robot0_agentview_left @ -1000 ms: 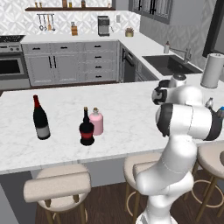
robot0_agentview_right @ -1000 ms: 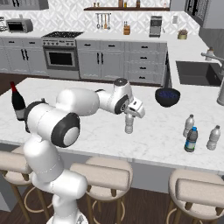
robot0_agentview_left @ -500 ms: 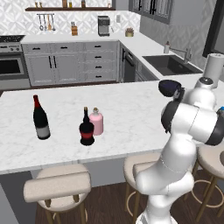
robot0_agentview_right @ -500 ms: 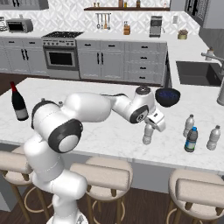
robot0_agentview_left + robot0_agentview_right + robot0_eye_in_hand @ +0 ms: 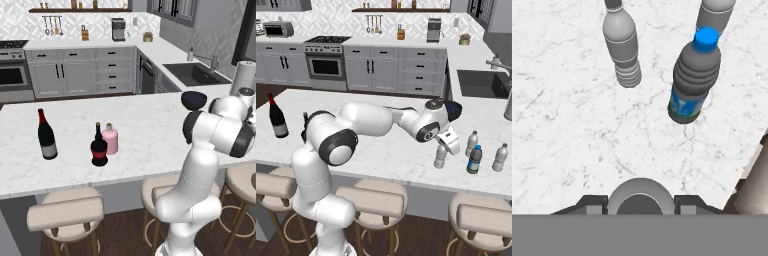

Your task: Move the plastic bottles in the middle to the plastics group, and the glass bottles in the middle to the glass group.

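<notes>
Four small bottles stand at the right end of the marble island [image 5: 381, 150]. The gripper [image 5: 448, 144] is clenched around the cap end of a clear bottle [image 5: 440, 156], which stands upright just in from the front edge; in the hand view its round top [image 5: 640, 197] sits between the two dark fingertips [image 5: 592, 204]. Just beside it to the right stands the dark bottle with the blue cap [image 5: 474, 160], with a second clear bottle [image 5: 472, 143] close behind it and a third clear bottle [image 5: 500, 157] a little further right. From the hand camera, the blue-capped one [image 5: 693, 75] stands ahead of the fingers.

Well apart, near the middle of the island, the pink bottle [image 5: 110, 139] stands touching or just beside the squat dark bottle with the red label [image 5: 99, 146]. The tall wine bottle [image 5: 46, 135] stands to their left. A dark bowl [image 5: 193, 100] rests near the arm.
</notes>
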Tool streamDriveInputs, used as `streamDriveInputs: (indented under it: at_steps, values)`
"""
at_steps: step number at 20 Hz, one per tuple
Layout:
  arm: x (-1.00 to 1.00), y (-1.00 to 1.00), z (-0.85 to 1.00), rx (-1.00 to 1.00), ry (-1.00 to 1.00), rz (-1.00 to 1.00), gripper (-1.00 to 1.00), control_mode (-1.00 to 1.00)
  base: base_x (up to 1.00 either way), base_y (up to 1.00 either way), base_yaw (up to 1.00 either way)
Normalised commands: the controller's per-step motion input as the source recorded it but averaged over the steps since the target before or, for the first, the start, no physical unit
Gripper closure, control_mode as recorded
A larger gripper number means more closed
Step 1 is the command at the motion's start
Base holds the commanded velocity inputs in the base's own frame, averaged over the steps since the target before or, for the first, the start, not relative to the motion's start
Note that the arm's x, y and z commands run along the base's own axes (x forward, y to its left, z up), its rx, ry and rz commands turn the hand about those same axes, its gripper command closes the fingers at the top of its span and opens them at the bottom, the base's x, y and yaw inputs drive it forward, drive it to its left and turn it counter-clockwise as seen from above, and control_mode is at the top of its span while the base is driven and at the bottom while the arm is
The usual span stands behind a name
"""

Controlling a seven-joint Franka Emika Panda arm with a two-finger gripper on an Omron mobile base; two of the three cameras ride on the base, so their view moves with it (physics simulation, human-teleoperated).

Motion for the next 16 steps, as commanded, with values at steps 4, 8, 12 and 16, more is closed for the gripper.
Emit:
streamDriveInputs:
  at_steps: [4, 8, 12, 16]
  values:
    - [0.15, -0.32, -0.01, -0.02, -0.01, -0.17, 1.00, -1.00, 0.00, 0.00, 0.00]
    - [0.10, -0.47, -0.06, 0.00, -0.03, -0.07, 1.00, -1.00, 0.00, 0.00, 0.00]
    - [0.25, -0.43, -0.01, 0.00, -0.03, -0.07, 1.00, -1.00, 0.00, 0.00, 0.00]
    - [0.14, -0.19, 0.00, 0.00, -0.02, -0.03, 1.00, -1.00, 0.00, 0.00, 0.00]
